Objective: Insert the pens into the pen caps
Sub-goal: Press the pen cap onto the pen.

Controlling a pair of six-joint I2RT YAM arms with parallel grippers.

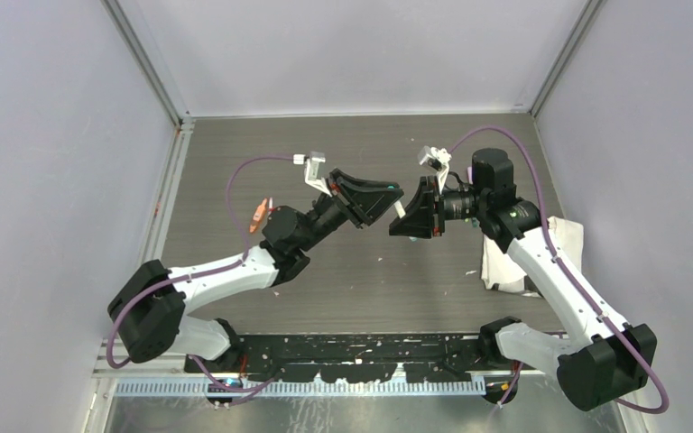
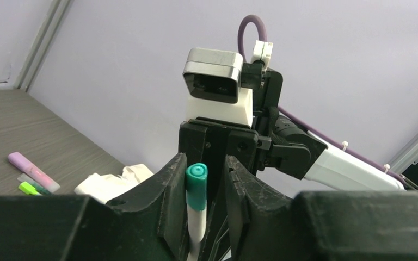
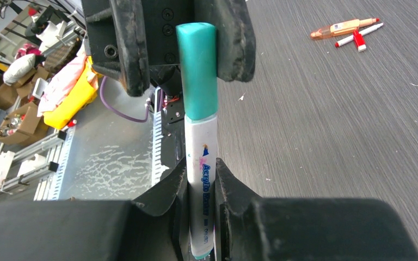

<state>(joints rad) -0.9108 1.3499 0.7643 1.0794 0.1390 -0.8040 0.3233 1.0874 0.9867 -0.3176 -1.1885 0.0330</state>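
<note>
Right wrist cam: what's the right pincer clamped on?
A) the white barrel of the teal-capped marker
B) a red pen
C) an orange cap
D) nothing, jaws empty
A: the right pincer has a finger pressed against each side of the white barrel of the teal-capped marker, towards the end away from its cap.

one teal-capped pen (image 3: pixel 201 163), one orange marker (image 3: pixel 342 28), one red-tipped pen (image 3: pixel 373 28), one red cap (image 3: pixel 358 42), one pink-purple marker (image 2: pixel 31 169), one green cap (image 2: pixel 27 188) and one white cloth (image 2: pixel 109 185) are counted.

Teal cap (image 3: pixel 197 65) on white pen (image 3: pixel 202 185); cloth (image 2: pixel 114 182) seemingly off-white.
</note>
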